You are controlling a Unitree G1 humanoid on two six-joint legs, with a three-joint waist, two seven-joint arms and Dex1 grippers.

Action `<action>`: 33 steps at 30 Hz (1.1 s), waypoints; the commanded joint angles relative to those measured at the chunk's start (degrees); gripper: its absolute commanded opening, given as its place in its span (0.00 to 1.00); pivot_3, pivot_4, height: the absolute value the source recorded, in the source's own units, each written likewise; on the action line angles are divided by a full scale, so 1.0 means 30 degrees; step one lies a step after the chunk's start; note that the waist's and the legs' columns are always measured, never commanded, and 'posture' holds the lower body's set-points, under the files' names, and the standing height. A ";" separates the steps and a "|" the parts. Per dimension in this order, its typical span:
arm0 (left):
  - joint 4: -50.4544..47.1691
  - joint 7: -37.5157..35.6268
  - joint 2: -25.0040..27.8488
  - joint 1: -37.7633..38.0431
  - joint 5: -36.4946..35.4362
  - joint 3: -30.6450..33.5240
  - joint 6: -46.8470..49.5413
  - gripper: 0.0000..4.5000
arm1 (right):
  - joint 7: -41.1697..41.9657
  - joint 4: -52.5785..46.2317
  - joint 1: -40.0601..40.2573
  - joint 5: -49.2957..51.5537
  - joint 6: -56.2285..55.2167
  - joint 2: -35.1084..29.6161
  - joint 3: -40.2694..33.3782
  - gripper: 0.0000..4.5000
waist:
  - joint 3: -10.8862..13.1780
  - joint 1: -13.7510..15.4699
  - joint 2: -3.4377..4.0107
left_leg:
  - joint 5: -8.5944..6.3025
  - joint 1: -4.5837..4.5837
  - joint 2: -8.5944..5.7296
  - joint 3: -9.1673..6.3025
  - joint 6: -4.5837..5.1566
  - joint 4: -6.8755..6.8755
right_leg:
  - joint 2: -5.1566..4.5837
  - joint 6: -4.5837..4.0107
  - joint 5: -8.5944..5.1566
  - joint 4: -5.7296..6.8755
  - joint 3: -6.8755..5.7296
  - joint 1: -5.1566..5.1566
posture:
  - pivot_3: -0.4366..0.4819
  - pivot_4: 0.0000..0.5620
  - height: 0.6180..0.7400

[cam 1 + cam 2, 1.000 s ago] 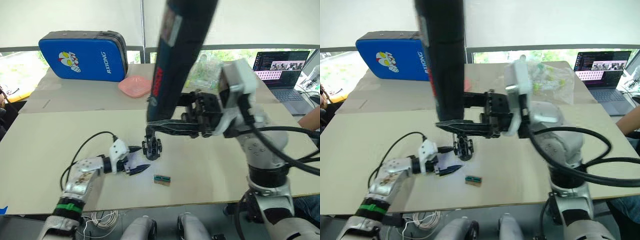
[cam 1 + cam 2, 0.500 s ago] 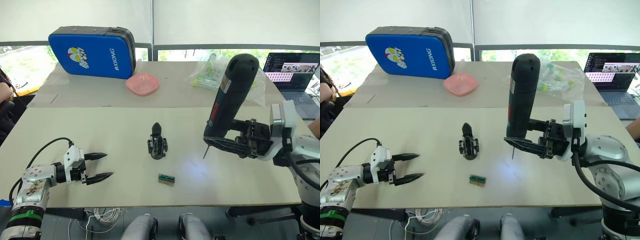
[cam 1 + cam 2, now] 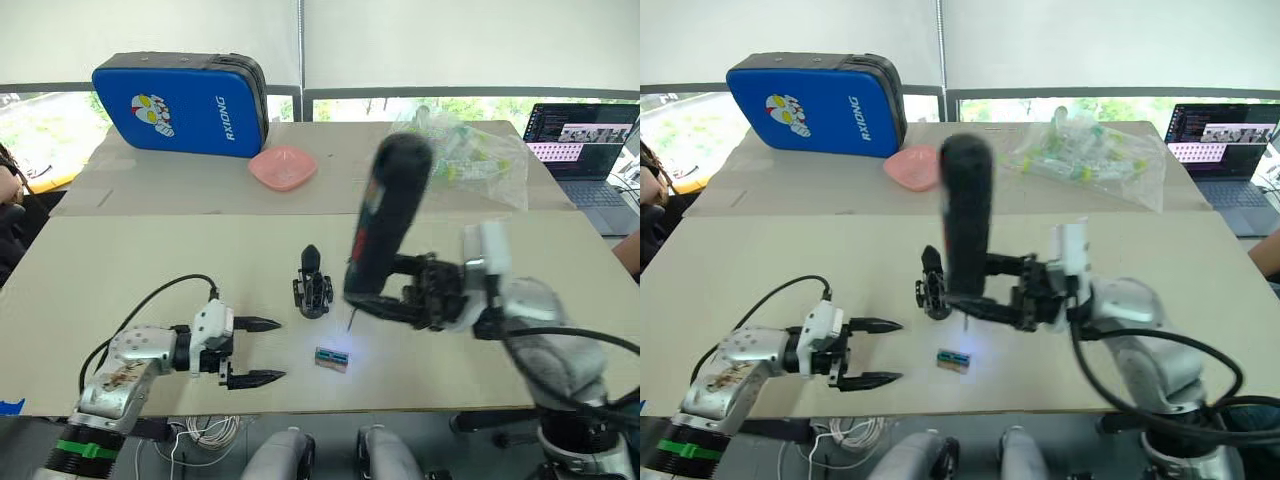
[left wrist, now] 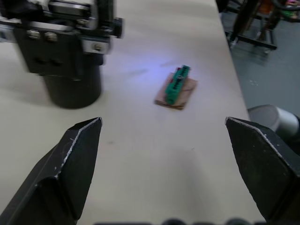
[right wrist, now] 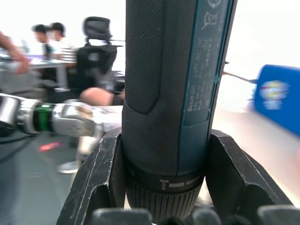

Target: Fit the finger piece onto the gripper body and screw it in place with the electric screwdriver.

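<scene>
The one electric screwdriver (image 3: 385, 225) stands nearly upright, bit down, lit tip just right of the single gripper body (image 3: 312, 287), whose finger points away up the desk (image 3: 120, 270). The right gripper (image 3: 400, 296) has its fingers clamped round the barrel; half a second ago it was well to the right. The left gripper (image 3: 252, 351), fingers spread, has come nearer the one green part (image 3: 332, 358).

A pale beige table (image 3: 120, 270) is carrying the gripper body (image 3: 313, 285) standing near its middle, a small green part on a brown card (image 3: 332, 358) lying just nearer, and, at the far side, a blue case (image 3: 180, 102), a pink dish (image 3: 283, 166) and a clear bag (image 3: 470, 155).
</scene>
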 commanded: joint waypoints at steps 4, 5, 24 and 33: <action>0.0262 -0.0028 -0.0476 -0.0370 0.2022 -0.1742 -0.2422 0.99 | 0.0219 -0.0034 -0.0811 -0.1856 -0.2231 0.1125 0.1702 0.44 | 0.0002 -0.0010 -0.0003 | 0.0000 0.0006 -0.0013 0.0005 0.0000 0.0003 | -0.0001 0.0004 0.0003 -0.0003 0.0001 0.0000 | 0.48 0.27 1.00; 0.0446 0.0201 -0.0770 -0.0412 0.2194 -0.1963 -0.2571 0.99 | 0.0295 0.0101 -0.0772 -0.2013 -0.2420 0.1205 0.1819 0.44 | 0.0002 -0.0010 -0.0002 | 0.0000 0.0008 -0.0013 0.0003 -0.0001 0.0002 | 0.0002 0.0004 0.0003 -0.0002 -0.0002 0.0000 | 0.48 0.27 1.00; 0.1921 0.1920 -0.2754 -0.1308 0.3626 -0.3640 -0.2418 0.99 | 0.1053 0.0961 0.0224 -0.2601 -0.3449 0.1455 0.2218 0.44 | 0.0002 -0.0064 -0.0005 | 0.0015 0.0067 -0.0010 0.0001 -0.0020 0.0004 | 0.0018 0.0002 0.0005 0.0026 -0.0009 0.0032 | 0.48 0.27 1.00; 0.2081 0.1758 -0.2690 -0.1249 0.3531 -0.3698 -0.2384 0.99 | 0.0980 0.1315 0.0470 -0.2855 -0.3539 0.1599 0.2391 0.44 | 0.0002 -0.0059 -0.0004 | 0.0015 0.0106 -0.0008 -0.0001 -0.0021 0.0003 | 0.0020 0.0001 0.0004 0.0029 -0.0011 0.0073 | 0.48 0.27 1.00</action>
